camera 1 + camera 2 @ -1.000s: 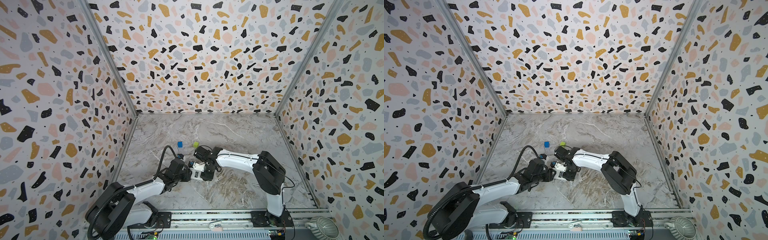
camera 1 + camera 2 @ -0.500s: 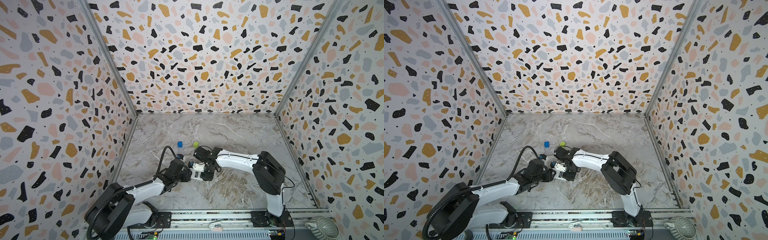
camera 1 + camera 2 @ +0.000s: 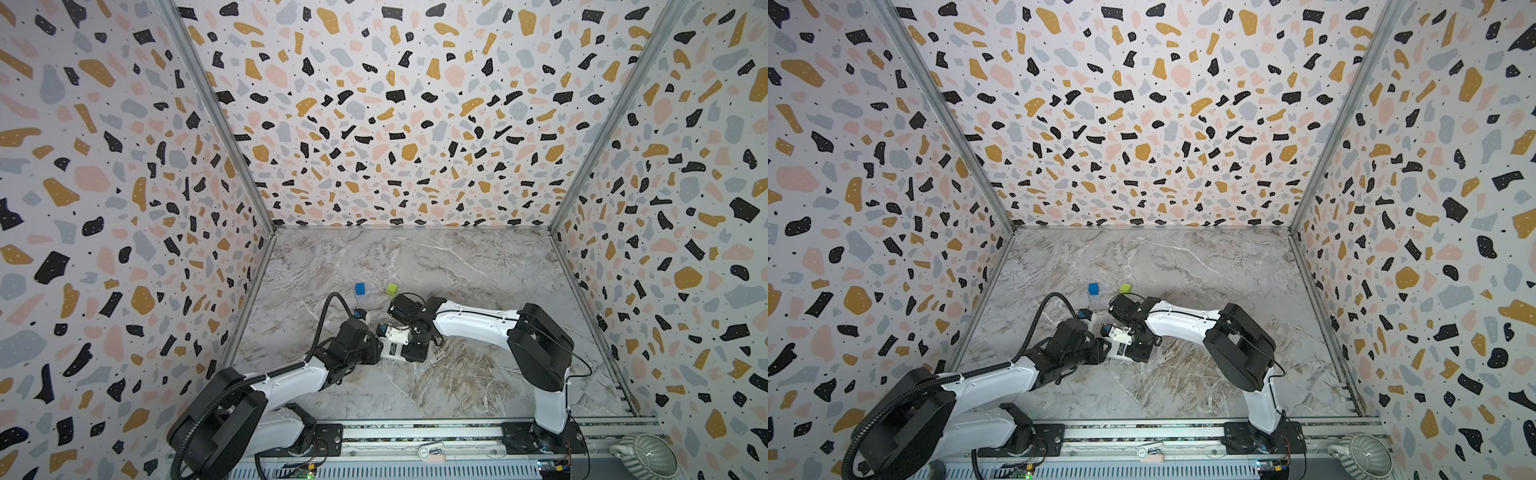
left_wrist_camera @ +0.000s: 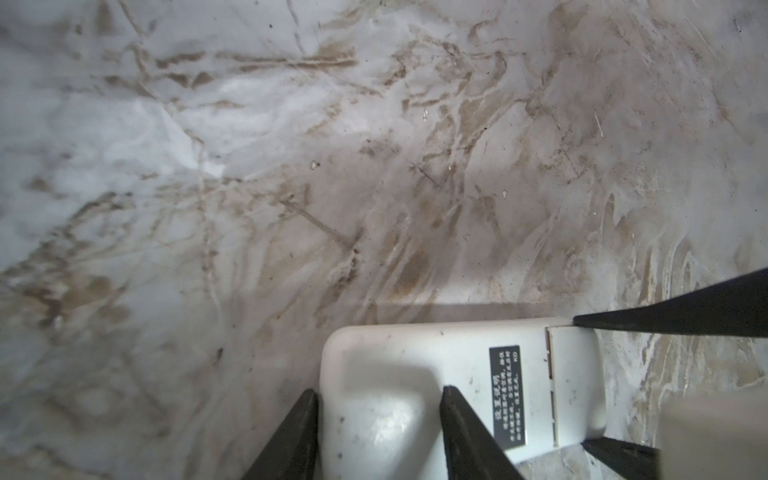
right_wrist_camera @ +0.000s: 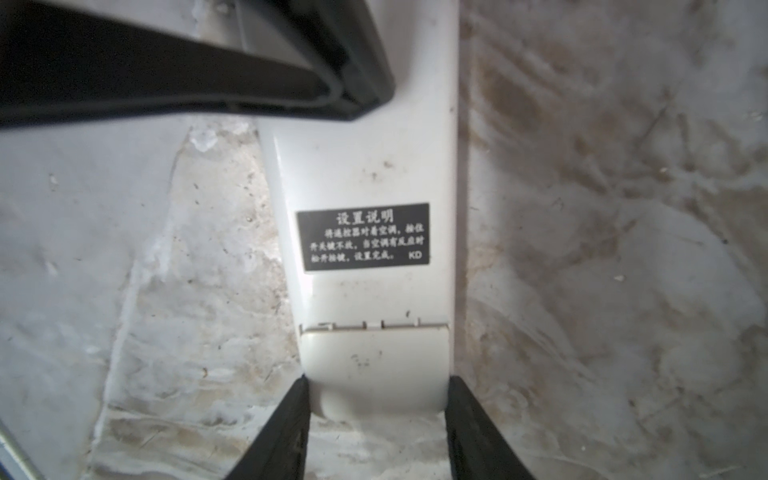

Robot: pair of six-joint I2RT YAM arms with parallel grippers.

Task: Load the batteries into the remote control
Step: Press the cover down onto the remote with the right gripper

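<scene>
Barely anything had shifted except the left gripper (image 4: 379, 390) narrowing, part-open with hold unclear, over one end of the remote control (image 5: 365, 174), lying back-up on the table (image 5: 602, 249) with the right gripper (image 5: 378, 380) clamped across its still-covered battery end.

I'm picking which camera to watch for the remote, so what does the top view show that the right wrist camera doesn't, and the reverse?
Only a top view: the blue cube and the green cube, standing apart on the table. Only the right wrist view: the readable white print on the black label, and the seam of the cover on the remote back. Both: the remote lying white side up, the right gripper closed on its sides, and the left gripper at its other end.
</scene>
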